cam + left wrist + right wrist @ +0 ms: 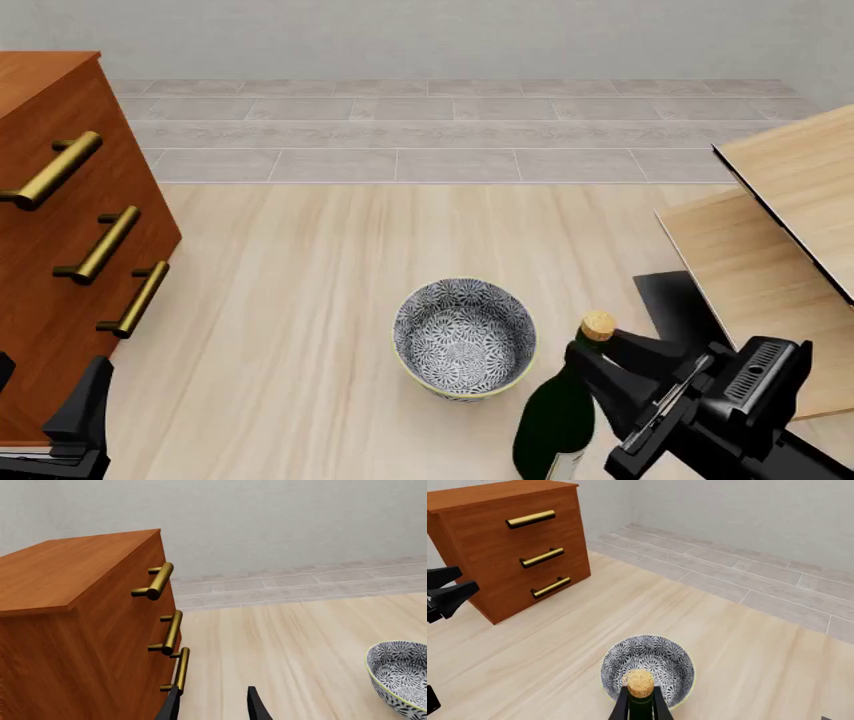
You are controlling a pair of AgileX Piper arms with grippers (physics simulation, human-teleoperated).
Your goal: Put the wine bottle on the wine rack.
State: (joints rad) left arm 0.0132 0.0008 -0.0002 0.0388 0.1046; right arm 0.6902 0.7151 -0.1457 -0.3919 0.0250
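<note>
The right end effector (597,362) is closed on the neck of the wine bottle (558,425), just under the tan cork (598,325). In the right wrist view the two black fingers (622,705) press against the neck from both sides, and the cork stands a little above the fingertips. The bottle is upright, its dark green body directly below this end effector. The patterned bowl (465,338) is on the tabletop (320,260) just beside the bottle, on the end effector's left and a little forward. The wine rack (767,235), with pale slanted panels, is on the end effector's right and farther forward, apart from the bottle.

The left end effector (212,707) is open and holds nothing; its fingers have a clear gap between them. The brown drawer cabinet (73,620) with brass handles (156,581) is close on its left, and the bowl is well apart on its right.
</note>
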